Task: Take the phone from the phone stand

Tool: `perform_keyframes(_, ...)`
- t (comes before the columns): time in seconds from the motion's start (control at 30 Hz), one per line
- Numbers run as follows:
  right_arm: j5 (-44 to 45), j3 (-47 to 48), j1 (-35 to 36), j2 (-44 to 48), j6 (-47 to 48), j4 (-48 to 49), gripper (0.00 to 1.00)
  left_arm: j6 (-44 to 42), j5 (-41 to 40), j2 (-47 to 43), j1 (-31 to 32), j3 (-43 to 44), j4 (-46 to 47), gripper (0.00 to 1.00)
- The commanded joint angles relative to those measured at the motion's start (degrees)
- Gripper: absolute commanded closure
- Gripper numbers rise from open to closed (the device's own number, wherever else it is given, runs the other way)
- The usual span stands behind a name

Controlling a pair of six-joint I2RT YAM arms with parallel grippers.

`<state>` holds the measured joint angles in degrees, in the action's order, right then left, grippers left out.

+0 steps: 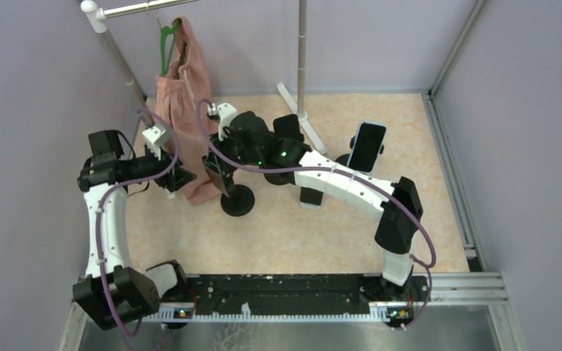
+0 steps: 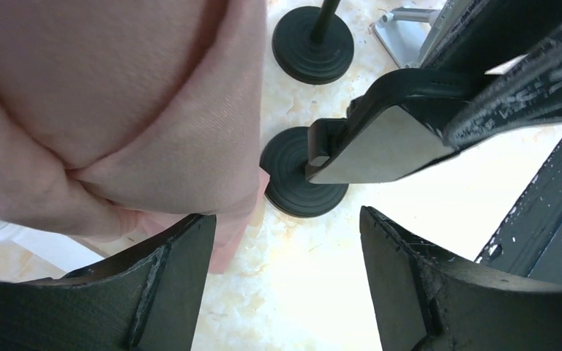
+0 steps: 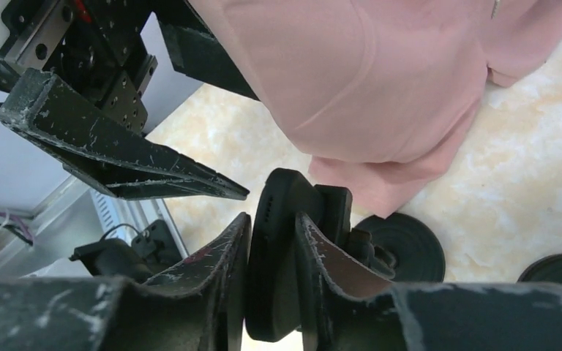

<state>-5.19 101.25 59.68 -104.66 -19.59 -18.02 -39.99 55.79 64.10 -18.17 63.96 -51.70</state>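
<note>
**Obs.** The right gripper (image 3: 272, 219) is pinching the phone (image 3: 282, 191) edge-on. One finger is pressing on each broad face, the jaws are narrow, and the slab is filling the gap between them. The phone is sitting tilted on the phone stand (image 3: 402, 245). The stand's round black foot is resting on the table (image 2: 315, 307), just beside the hem of a hanging pink garment (image 2: 117, 95). What looks like the cradle (image 3: 334, 212) is lying flush behind the phone, so I judge it not yet lifted out.

The left gripper (image 2: 287, 219) is hovering low near the foot, jaws wide, nothing between them.

A second phone (image 1: 366, 145) is standing propped well off to the right and is not involved.

**Step in hand (my reading):** secure the pinch, then draw the phone clear of the cradle.

**Doing it well:**
- Check that both pads are seating flat on the faces before pulling. A corner-only grip is likely to let the phone pivot.
- Pull along the cradle's lean, up and away from its lower lip. A sideways tug is likely to tip the stand.
- The left hand is well placed to pin the foot or stem while the right is lifting.
- The garment is hanging close enough to snag a finger, so retreat away from it.
</note>
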Motion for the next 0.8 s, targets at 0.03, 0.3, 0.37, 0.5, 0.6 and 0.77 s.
perform_keyframes(0.03, -7.9, -1.5, -4.9, 4.6, 1.9, 0.0, 0.76, -6.3, 3.0, -0.9, -0.5, 0.6, -3.4, 0.23)
perform_keyframes(0.3, -19.2, -5.7, -8.3, 7.9, 3.6, 3.0, 0.52, -11.1, 6.4, -3.4, -0.4, -1.5, -4.9, 0.25)
perform_keyframes(0.37, -20.4, -6.4, -8.3, 7.8, 3.2, 3.4, 0.52, -12.2, 6.9, -4.1, -0.3, -1.9, -5.2, 0.26)
perform_keyframes(0.5, -23.0, -7.8, -8.3, 7.1, 2.3, 4.8, 0.46, -14.0, 7.3, -4.5, -0.2, -2.3, -6.2, 0.27)
perform_keyframes(0.6, -23.8, -8.7, -8.3, 7.0, 2.5, 4.7, 0.37, -14.9, 7.8, -4.2, -0.1, -2.1, -7.2, 0.28)
perform_keyframes(0.77, -24.5, -12.5, -8.3, 9.3, 4.2, 5.1, 0.36, -17.2, 7.6, -3.6, -0.1, -1.6, -9.2, 0.33)
